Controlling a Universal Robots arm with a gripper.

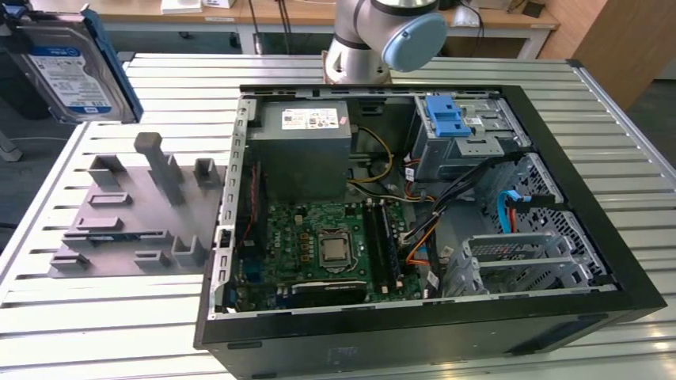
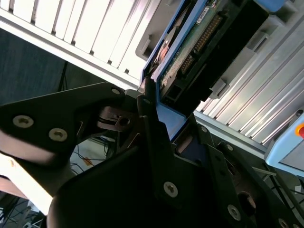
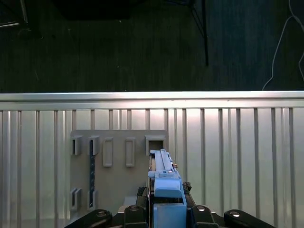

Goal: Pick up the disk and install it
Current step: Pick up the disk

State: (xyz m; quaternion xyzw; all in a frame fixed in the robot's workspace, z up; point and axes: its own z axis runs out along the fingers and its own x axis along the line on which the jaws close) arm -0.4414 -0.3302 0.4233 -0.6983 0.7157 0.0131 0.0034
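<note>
The disk (image 1: 69, 71) hangs in the air at the exterior view's far left, above the table edge. Its silver face with a blue-and-white label shows, and a blue rail runs along its side. In the second wrist view my gripper (image 2: 156, 102) is shut on the disk (image 2: 199, 38): black fingers (image 2: 148, 114) clamp its blue-railed end, and the circuit-board side faces the camera. In the first wrist view the disk (image 3: 164, 175) stands edge-on in my gripper (image 3: 168, 209), above the grey fixture plate (image 3: 118, 171).
An open black computer case (image 1: 591, 198) lies on the slatted metal table (image 1: 106, 348). Inside are a motherboard (image 1: 317, 245), a grey power supply (image 1: 301, 150) and a drive bay with a blue latch (image 1: 449, 119). A grey fixture plate (image 1: 138, 206) with upright holders lies beside the case.
</note>
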